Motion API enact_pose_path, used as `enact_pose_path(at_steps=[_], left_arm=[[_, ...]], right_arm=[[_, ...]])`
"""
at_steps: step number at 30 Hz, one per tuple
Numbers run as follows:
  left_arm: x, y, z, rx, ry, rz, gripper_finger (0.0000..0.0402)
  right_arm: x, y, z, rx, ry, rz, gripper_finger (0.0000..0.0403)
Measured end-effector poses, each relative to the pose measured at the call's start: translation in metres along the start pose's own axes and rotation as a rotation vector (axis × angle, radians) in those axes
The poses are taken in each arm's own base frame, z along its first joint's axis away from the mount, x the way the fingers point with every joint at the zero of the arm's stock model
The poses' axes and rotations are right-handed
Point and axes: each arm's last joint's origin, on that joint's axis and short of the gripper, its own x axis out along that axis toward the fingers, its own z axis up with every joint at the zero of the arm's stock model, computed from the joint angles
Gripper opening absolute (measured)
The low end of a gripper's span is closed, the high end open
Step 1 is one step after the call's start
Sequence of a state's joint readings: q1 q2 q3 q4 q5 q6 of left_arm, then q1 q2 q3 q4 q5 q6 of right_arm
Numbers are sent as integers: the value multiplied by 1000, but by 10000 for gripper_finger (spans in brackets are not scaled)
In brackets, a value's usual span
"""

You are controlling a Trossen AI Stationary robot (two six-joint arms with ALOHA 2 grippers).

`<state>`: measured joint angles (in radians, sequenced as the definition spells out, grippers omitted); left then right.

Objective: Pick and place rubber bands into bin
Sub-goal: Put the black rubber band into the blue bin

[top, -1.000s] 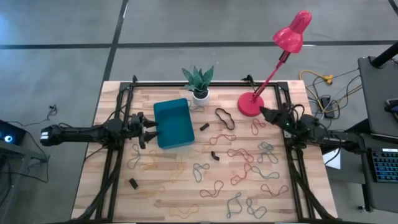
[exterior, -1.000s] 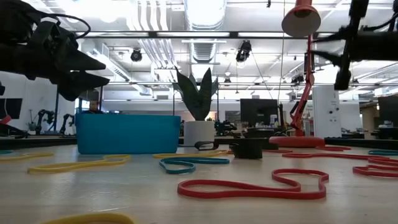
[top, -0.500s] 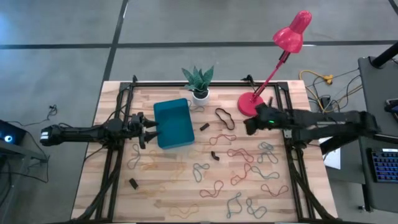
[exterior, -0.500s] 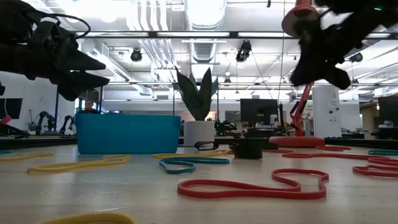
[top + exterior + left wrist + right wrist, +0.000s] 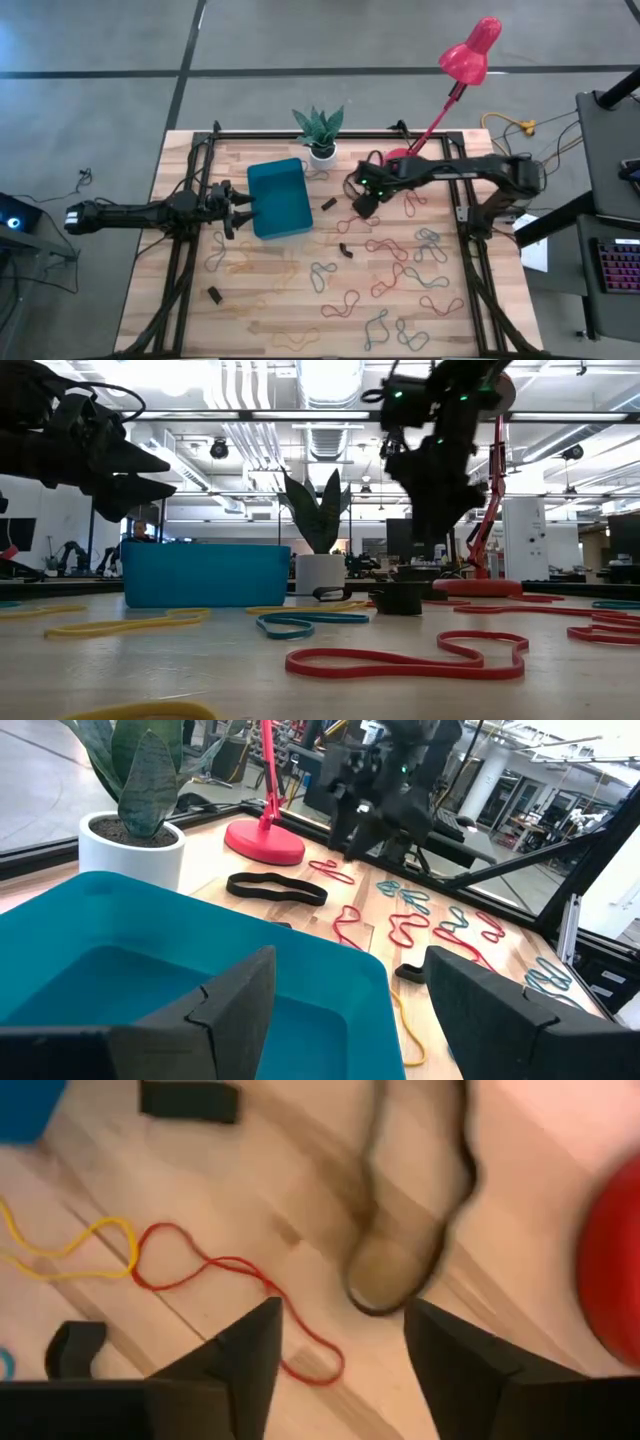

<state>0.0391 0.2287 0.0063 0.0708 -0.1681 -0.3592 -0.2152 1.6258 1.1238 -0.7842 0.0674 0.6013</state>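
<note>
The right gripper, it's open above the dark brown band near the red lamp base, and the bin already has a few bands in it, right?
Not quite: the bin is empty, as the left wrist view shows. The rest holds: the right gripper is open above the dark brown band near the red lamp base.

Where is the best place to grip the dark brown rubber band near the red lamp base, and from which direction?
Probably from straight above, at the rounded end of the dark brown rubber band: it lies flat, and the right gripper, fingers open, is above that end.
</note>
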Motion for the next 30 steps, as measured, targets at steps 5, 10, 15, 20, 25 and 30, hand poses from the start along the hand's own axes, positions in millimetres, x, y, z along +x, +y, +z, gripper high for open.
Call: enact_pose_path(at_steps=[5,10,15,20,25,30], left_arm=[[0,0,0,-1,0,0,240],[0,0,0,-1,-1,0,240],[0,0,0,-1,-2,-1,240],[0,0,0,-2,-4,-1,240],[0,0,0,-1,-3,-1,240],[0,0,0,0,0,0,240]], right_arm=[[27,-10,15,-10,56,-52,211],[47,-19,23,45,87,-60,204],[67,-15,31,60,83,-72,203],[84,-12,38,65,87,-135,203],[92,-9,43,63,113,-106,199],[96,-4,47,61,117,-84,134]])
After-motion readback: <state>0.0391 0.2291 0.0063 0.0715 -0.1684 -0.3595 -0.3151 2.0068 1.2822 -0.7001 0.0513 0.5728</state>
